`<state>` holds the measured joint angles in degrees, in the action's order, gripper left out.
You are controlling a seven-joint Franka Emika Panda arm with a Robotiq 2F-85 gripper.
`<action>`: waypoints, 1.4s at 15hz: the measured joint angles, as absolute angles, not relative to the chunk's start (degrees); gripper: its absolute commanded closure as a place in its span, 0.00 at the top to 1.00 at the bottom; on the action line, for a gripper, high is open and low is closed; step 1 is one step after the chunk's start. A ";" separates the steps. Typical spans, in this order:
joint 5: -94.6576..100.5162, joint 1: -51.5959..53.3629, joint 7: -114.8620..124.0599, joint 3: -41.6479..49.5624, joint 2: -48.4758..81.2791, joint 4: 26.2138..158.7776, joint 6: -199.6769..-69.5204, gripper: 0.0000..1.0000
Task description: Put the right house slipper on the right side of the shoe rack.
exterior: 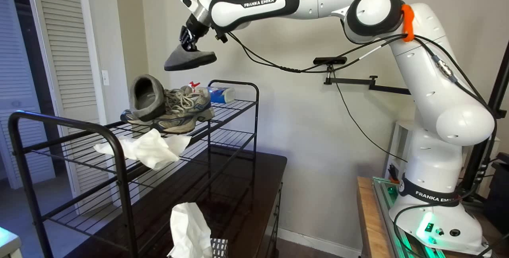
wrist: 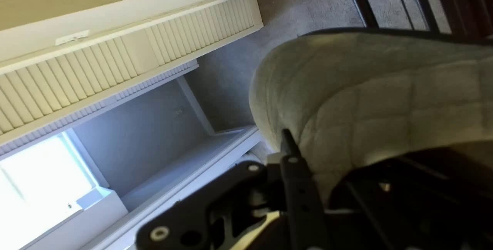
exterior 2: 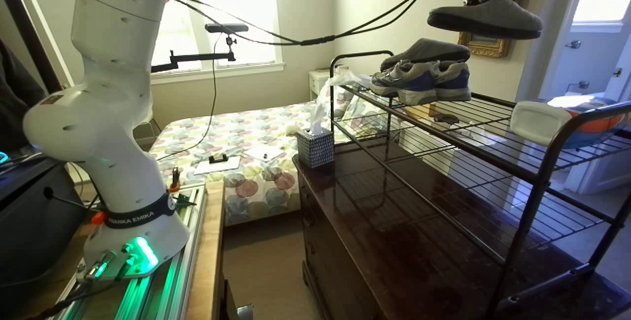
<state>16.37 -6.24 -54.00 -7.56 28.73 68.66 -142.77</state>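
My gripper [exterior: 188,43] is shut on the right house slipper [exterior: 191,59], a grey closed-toe slipper. The slipper hangs nearly level, well above the top shelf of the black shoe rack [exterior: 63,118]. The held slipper [exterior 2: 485,17] and rack [exterior 2: 541,179] show in both exterior views. In the wrist view one fingertip presses on the slipper [wrist: 369,84] near its opening; the other finger is hidden. A matching slipper [exterior: 148,98] rests tilted on the grey-and-white sneakers [exterior: 185,111] on the top shelf; it also shows in an exterior view [exterior 2: 426,51].
A white and blue container [exterior: 222,95] lies at one end of the top shelf. A crumpled tissue [exterior: 153,149] lies toward the opposite end. The rack has raised end rails and stands on a dark dresser [exterior 2: 345,201]. A tissue box [exterior 2: 315,148] stands on the dresser's corner.
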 measured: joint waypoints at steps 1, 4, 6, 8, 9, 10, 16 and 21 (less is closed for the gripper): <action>15.05 -7.30 -57.48 -7.54 29.22 68.52 -142.79 0.01; 12.20 -9.87 -65.60 -7.36 30.83 67.90 -142.75 0.01; 11.57 -10.73 -68.69 -6.80 31.80 67.85 -142.75 0.01; 11.55 -11.01 -70.69 -6.01 32.80 67.86 -142.63 0.01; 11.55 -11.00 -71.44 -5.53 33.25 67.86 -142.31 0.01; 11.61 -10.87 -71.85 -4.88 33.63 67.85 -141.67 0.01; 12.61 -8.31 -70.29 0.69 34.42 67.78 -136.93 0.01; 13.19 -6.17 -66.11 2.46 34.11 67.11 -132.79 0.01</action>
